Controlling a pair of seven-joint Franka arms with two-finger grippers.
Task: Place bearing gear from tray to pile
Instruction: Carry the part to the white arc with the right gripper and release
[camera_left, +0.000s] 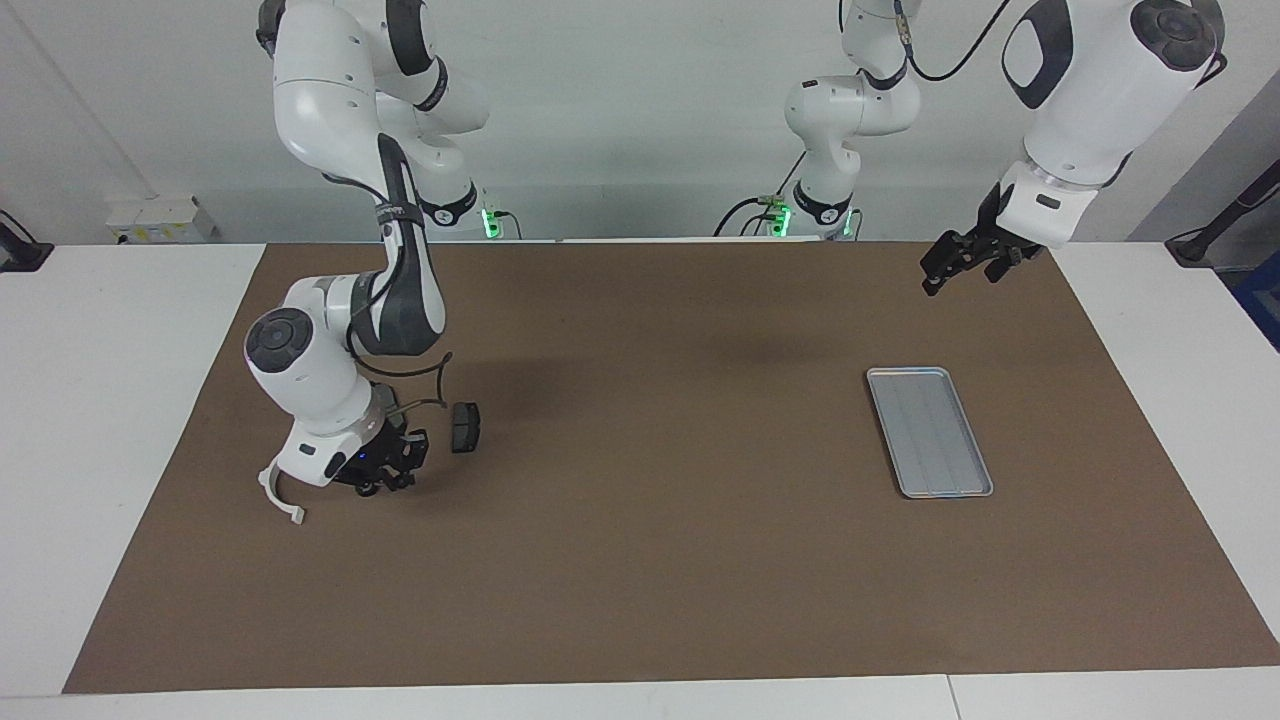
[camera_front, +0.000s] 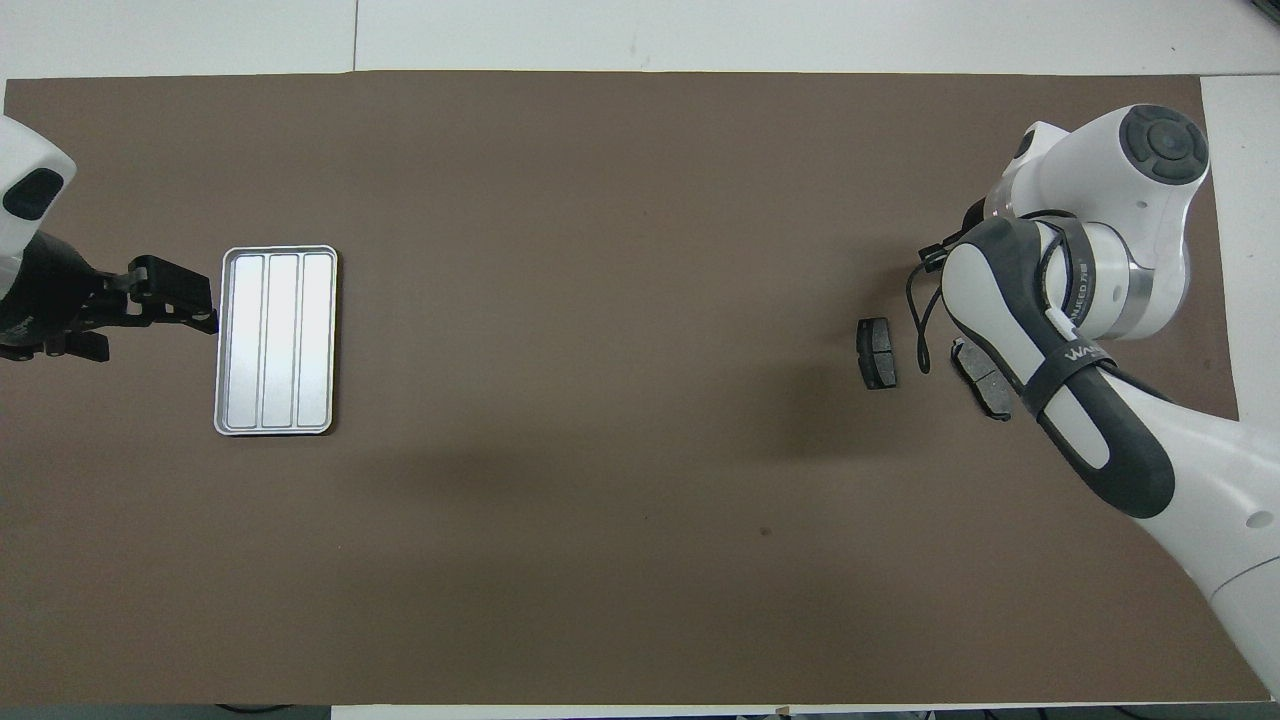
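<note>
Low over the pile (camera_left: 380, 455), right end effector (camera_left: 378, 483) shut, apparently on the small dark bearing gear, itself hidden under the wrist. Best set down gently between white bracket (camera_left: 278, 497) and brake pad (camera_left: 464, 427) before release, to prevent rolling. Left end effector (camera_left: 946, 266) wide, waiting near empty tray (camera_left: 929, 432).

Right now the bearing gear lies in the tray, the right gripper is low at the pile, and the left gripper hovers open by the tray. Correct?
Not quite: the tray holds nothing, as the overhead view shows. The rest stands: the right gripper is low at the pile, and the left gripper hovers open by the tray.
</note>
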